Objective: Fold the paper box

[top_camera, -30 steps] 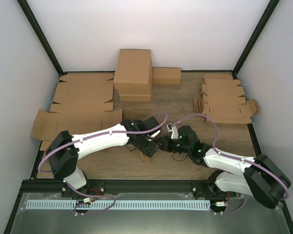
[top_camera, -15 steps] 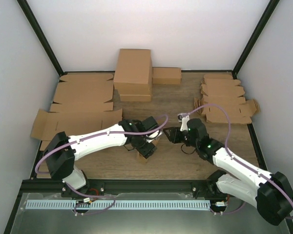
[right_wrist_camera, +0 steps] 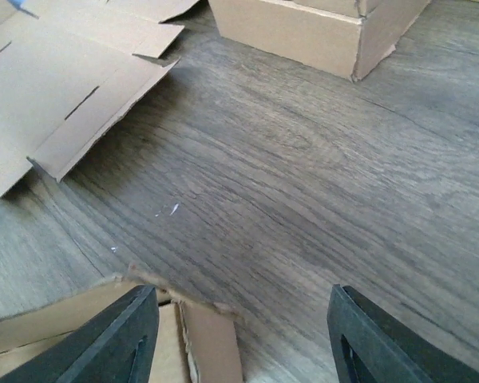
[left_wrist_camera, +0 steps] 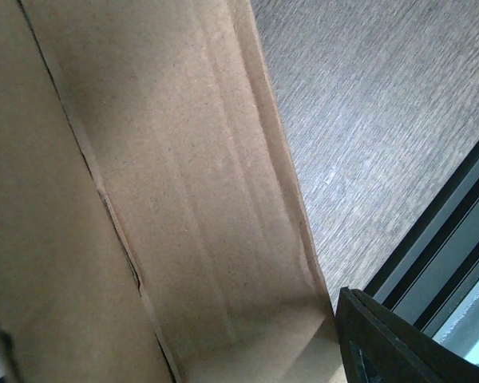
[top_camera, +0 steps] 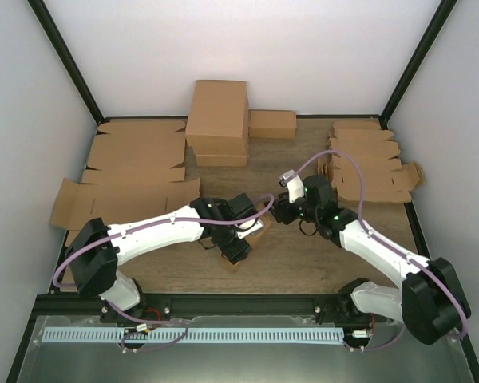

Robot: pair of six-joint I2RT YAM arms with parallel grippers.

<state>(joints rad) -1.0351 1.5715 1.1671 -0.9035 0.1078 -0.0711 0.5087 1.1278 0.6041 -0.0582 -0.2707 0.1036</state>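
The paper box (top_camera: 258, 234) is a small brown cardboard piece lying mid-table, mostly hidden under my left gripper (top_camera: 238, 247). In the left wrist view its panels and a crease (left_wrist_camera: 184, 199) fill the left and middle of the frame. Only one dark finger (left_wrist_camera: 383, 343) shows, at the far right beside the panel's edge. The other finger is hidden behind cardboard, and the jaws stand wide. My right gripper (top_camera: 278, 214) is open and empty, just right of the box. In the right wrist view (right_wrist_camera: 241, 291) it hovers over bare wood, with a torn-edged corner of the box (right_wrist_camera: 199, 343) by its left finger.
Folded brown boxes (top_camera: 217, 120) are stacked at the back, with a smaller one (top_camera: 272, 124) beside them. Large flat cardboard sheets (top_camera: 136, 163) lie at the left. A pile of flat blanks (top_camera: 367, 163) lies at the right. The black frame rail (left_wrist_camera: 447, 223) runs along the near edge.
My right gripper has drawn back from the box, moving up and away toward the back right. My left gripper has stayed on the box, shifting slightly toward the near edge.
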